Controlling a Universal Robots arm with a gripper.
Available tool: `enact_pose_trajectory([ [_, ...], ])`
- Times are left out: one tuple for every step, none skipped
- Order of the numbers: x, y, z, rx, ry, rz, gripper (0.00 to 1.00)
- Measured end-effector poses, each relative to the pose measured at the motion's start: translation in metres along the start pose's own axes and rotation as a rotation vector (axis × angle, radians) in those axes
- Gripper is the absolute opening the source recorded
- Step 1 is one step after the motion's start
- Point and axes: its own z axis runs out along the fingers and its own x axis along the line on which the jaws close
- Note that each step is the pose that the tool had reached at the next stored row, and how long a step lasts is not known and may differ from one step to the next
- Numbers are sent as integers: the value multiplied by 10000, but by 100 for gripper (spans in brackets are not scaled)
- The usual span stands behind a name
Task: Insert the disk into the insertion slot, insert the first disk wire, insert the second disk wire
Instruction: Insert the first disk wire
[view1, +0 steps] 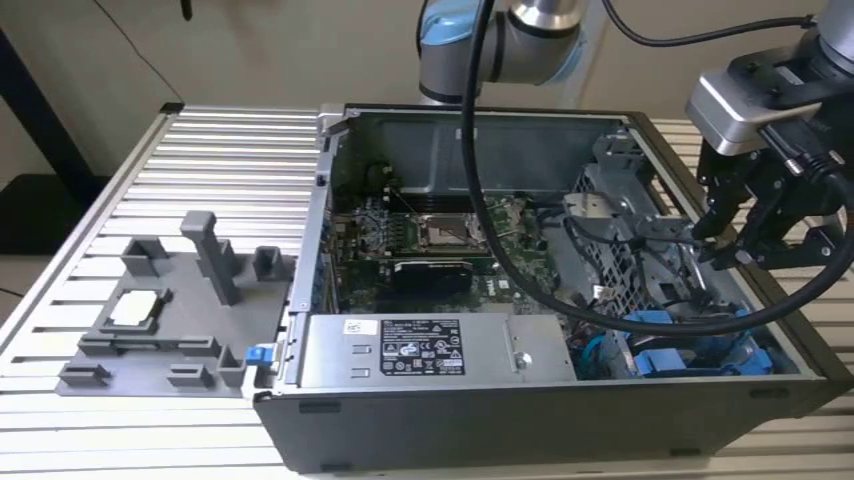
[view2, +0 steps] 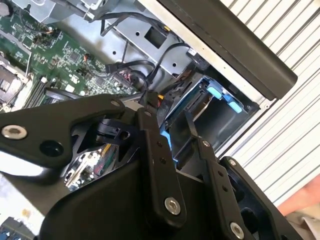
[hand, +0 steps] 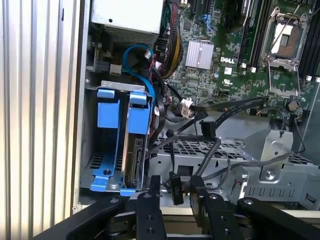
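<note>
Gripper (hand: 175, 181) is shown partly closed in the first wrist view, a black connector (hand: 176, 191) between its tips, contact unclear; the disk (hand: 134, 156) is seated in the insertion slot (hand: 89, 140), both wire insertions judged not yet done. In the second wrist view, loose cables (view2: 127, 64) crowd the approach. In the exterior view, little room is left beside the case wall (view1: 817, 352).

This looks like a robotics lab: an opened computer case (view1: 534, 420) stands on a ribbed aluminium surface (view1: 200, 170), beside a grey fixture plate (view1: 187, 322), under a robot arm (view1: 501, 40).
</note>
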Motion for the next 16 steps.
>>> enact_pose_trajectory([
  [0, 1, 1, 0, -1, 1, 32],
  [0, 1, 1, 0, -1, 1, 25],
  [0, 1, 0, 0, -1, 1, 25],
  [0, 1, 1, 1, -1, 1, 20],
  [0, 0, 1, 0, -1, 1, 19],
  [0, 1, 1, 1, -1, 1, 19],
  [0, 1, 1, 1, -1, 1, 19],
  [0, 1, 1, 0, 0, 1, 19],
  [0, 1, 1, 0, 0, 1, 19],
  [0, 1, 1, 0, 0, 1, 19],
  [0, 1, 1, 0, 1, 1, 19],
  [0, 1, 1, 0, 2, 1, 19],
  [0, 1, 3, -3, 22, -2, 19],
  [0, 0, 4, -11, 84, -11, 19],
  [1, 1, 6, -23, 168, -22, 19],
  [1, 0, 8, -37, 267, -34, 19],
])
